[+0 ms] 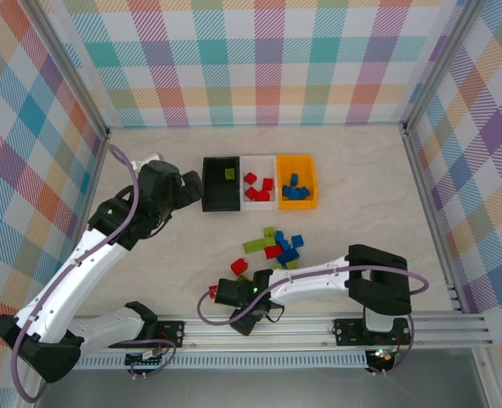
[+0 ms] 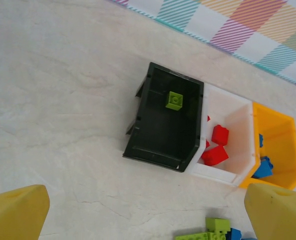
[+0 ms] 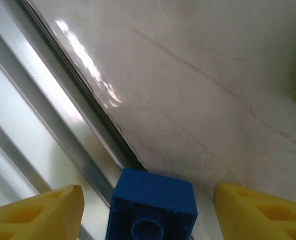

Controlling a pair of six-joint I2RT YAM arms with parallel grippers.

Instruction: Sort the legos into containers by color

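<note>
My left pincer (image 2: 148, 212) stands apart; black bin (image 2: 160, 137) at its 12 o'clock, one green lego (image 2: 174, 100) inside. My right pincer (image 3: 148, 191) straddles a blue lego (image 3: 152, 206); whether clamped, I cannot tell.

Bright, even light, soft shadows; a glare streak on the table (image 3: 198, 90).

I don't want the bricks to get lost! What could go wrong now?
The blue brick sits between the fingers of the right gripper with a gap on each side, right beside the metal rail, so it might slip off there. The open left gripper hangs high, well clear of the black bin.
</note>
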